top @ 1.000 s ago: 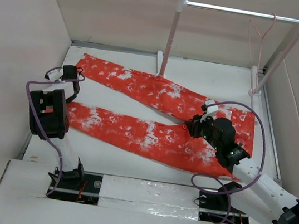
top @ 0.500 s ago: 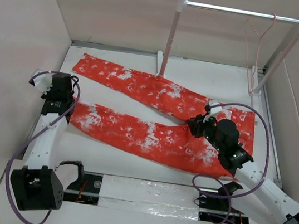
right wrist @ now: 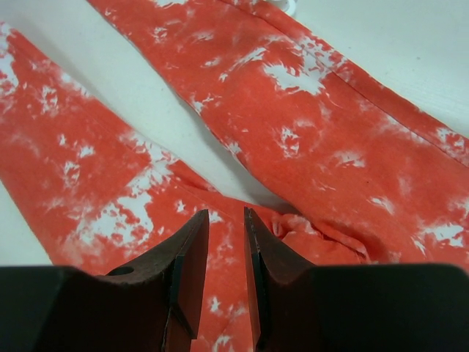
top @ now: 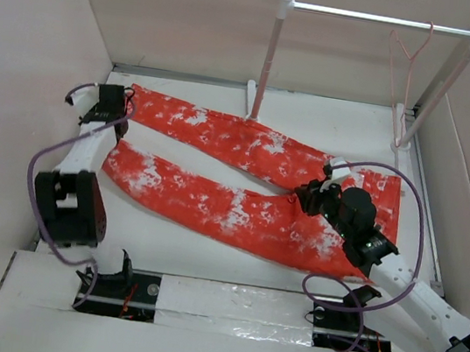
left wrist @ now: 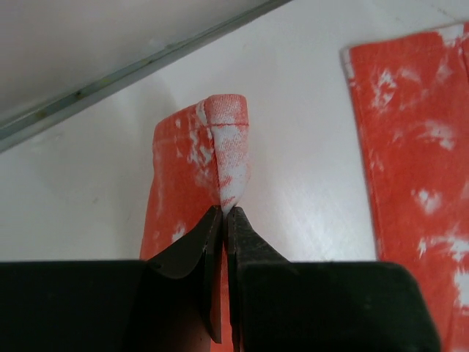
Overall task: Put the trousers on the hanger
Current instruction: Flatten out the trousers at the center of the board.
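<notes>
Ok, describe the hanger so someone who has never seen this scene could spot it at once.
At the far side of the table stands a white rail on two posts. The hanger dangles from the rail's right end, close to the right post. It is the only thin pinkish-red wire outline up there, unlike the broad orange-red trousers lying flat below.

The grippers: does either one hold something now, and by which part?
The left gripper pinches the trousers at the cuff of one leg. The right gripper sits over the crotch, jaws slightly apart; a hold there cannot be told.
</notes>
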`<state>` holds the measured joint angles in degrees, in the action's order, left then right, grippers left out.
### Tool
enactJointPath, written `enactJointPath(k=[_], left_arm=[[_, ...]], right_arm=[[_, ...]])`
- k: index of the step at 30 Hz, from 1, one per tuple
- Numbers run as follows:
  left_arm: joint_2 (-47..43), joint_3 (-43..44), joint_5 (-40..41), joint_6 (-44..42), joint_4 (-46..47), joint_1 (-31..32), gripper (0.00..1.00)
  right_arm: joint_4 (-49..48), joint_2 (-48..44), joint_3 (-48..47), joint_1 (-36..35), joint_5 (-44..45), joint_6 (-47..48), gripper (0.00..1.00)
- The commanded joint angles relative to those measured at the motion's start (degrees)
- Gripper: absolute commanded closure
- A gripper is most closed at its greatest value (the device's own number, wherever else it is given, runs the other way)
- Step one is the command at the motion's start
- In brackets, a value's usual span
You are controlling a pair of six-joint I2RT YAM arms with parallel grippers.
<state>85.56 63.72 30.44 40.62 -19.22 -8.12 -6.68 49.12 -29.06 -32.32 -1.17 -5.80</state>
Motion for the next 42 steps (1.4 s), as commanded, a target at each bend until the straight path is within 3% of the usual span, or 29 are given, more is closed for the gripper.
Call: enactJointPath(k=[1, 8, 10, 15, 18, 21, 22, 23, 25, 26, 27, 28, 32, 33, 35, 36, 37, 40, 42], left_arm=[[9.1, 10.7, 2.2, -1.2, -0.4, -1.5, 1.00], [26.1, 26.7, 3.8, -3.5, -4.4, -2.1, 1.00], [31.6, 31.6, 2.6, -4.2, -6.8, -2.1, 0.94], [35.0, 34.8, 2.3, -6.1, -5.7, -0.2, 0.42], [33.5, 34.5, 2.1, -7.1, -5.5, -0.2, 0.35], [29.2, 29.9, 3.1, -8.2, -4.1, -0.2, 0.36], [25.7, 27.7, 2.7, -8.3, -2.8, -0.2, 0.39], [23.9, 24.9, 2.4, -8.3, -1.6, -0.2, 0.41], [19.1, 16.5, 0.3, -7.8, 2.9, -1.4, 0.60], [18.2, 14.3, -0.8, -7.1, 3.5, -2.1, 0.69], [17.5, 11.2, -2.0, -6.4, 4.1, -3.0, 0.88], [16.6, 10.1, -4.1, -5.2, 3.8, -4.9, 0.98], [14.3, 4.2, -10.4, -3.4, 5.0, -9.4, 1.00], [13.8, 2.0, -11.5, -3.3, 6.0, -10.4, 0.93], [12.7, 0.0, -13.7, -3.0, 7.4, -13.1, 0.81], [12.7, -1.1, -14.0, -3.1, 8.3, -13.8, 0.68], [13.4, -1.3, -14.2, -3.0, 8.5, -14.5, 0.63], [15.1, -1.1, -16.5, -3.0, 9.1, -16.7, 0.51], [16.4, -0.9, -17.3, -3.1, 10.3, -16.8, 0.50]], right_arm=[[-1.2, -0.3, 0.6, 0.0, 3.2, 0.2, 0.68], [-1.3, 1.2, 0.2, 0.5, 4.2, 0.3, 0.68], [-1.5, 1.7, 0.1, 0.5, 4.4, 0.4, 0.68], [-1.8, 2.6, 0.1, 0.5, 4.1, 0.5, 0.68], [-1.8, 2.6, 0.0, 0.5, 3.4, 0.5, 0.65], [-1.5, 2.5, -0.2, 0.5, 2.7, 0.5, 0.62], [-0.8, 2.1, -0.5, 0.5, 2.7, 0.8, 0.64], [-0.2, 1.5, -0.6, 0.5, 2.6, 0.9, 0.74], [-0.4, -0.2, 0.0, 0.5, 2.8, 0.7, 1.00], [-0.8, -0.6, 0.4, 0.5, 3.1, 0.4, 1.00], [-1.1, -1.3, 0.8, 0.5, 3.3, 0.3, 1.00], [-0.7, -1.5, 0.8, 0.5, 3.5, 0.1, 1.00], [1.8, -2.2, 0.7, 0.5, 8.8, -1.0, 1.00], [2.7, -2.4, 0.7, 1.0, 9.4, -1.6, 1.00], [3.4, -3.0, 0.8, 2.2, 10.3, -2.8, 0.91], [4.0, -3.3, 0.8, 2.8, 10.2, -3.0, 0.87], [4.4, -3.9, 0.9, 4.1, 9.9, -3.5, 0.78], [6.1, -6.8, 1.8, 6.0, 8.9, -4.5, 0.56], [8.0, -9.1, 3.1, 6.9, 9.3, -5.3, 0.49]])
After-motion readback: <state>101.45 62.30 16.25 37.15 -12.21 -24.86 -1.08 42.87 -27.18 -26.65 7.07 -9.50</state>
